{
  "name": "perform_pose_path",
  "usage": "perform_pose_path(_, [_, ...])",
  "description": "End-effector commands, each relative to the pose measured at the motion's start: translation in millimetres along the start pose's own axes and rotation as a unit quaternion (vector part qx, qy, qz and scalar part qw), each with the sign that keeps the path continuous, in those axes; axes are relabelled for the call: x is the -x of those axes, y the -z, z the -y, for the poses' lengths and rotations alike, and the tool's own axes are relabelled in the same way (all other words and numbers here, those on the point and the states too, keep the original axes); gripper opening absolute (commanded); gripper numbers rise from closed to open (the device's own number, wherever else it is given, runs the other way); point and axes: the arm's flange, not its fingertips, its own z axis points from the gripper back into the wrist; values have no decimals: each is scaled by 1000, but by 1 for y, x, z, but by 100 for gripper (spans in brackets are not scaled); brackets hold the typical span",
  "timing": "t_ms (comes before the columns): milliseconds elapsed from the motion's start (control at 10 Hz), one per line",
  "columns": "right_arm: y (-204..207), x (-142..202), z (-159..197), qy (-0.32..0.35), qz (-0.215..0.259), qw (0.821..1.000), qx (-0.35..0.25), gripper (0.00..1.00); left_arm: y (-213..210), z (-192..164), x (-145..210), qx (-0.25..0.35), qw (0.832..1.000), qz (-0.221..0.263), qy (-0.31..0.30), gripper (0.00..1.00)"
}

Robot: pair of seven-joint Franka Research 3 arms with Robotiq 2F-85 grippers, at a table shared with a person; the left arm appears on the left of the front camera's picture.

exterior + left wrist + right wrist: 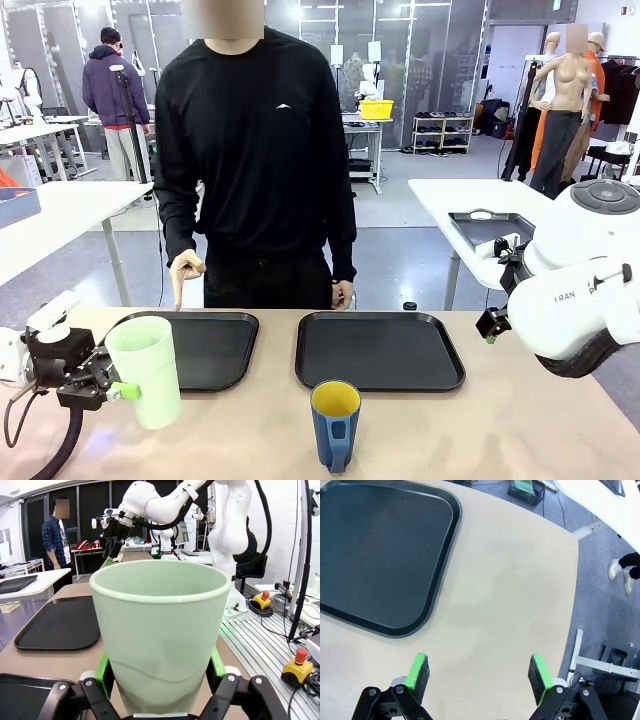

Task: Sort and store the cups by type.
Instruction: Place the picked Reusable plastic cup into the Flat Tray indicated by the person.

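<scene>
At about eight o'clock on the table in the front view, the left gripper is closed on the mint-green tumbler, held nearly upright just beside the near corner of the left black tray; I cannot tell if its base touches the table. In the left wrist view the mint-green tumbler sits exactly between the jaws, and the green pads press its lower wall at nine and three o'clock. The dark blue mug, yellow inside, stands at six o'clock on the table, handle toward the near edge, in front of the right black tray and well apart from both grippers. The right gripper has its jaws spread wide over bare table, holding nothing; the right black tray lies at ten o'clock from it. On the right arm the letters "RAN" are readable, the rest is hidden.
</scene>
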Motion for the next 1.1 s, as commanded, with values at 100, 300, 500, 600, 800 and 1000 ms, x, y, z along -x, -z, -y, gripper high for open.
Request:
perform_pose_path(100, [1,1,0,0,0,1000,0,100,0,-3,0,1,1000,-1,4,28])
perform_pose_path(300, [1,1,0,0,0,1000,0,100,0,0,0,0,1000,0,0,86])
perform_pose_path(500, [1,1,0,0,0,1000,0,100,-17,-12,-10,-6,1000,2,18,86])
perform_pose_path(600, [1,1,0,0,0,1000,0,100,-28,-22,-16,-15,1000,-1,27,86])
perform_pose_path(800, [1,1,0,0,0,1000,0,100,-50,-44,-26,-40,998,-10,45,86])
perform_pose_path(1000, [1,1,0,0,0,1000,0,100,-70,-71,-27,-55,997,-10,48,86])
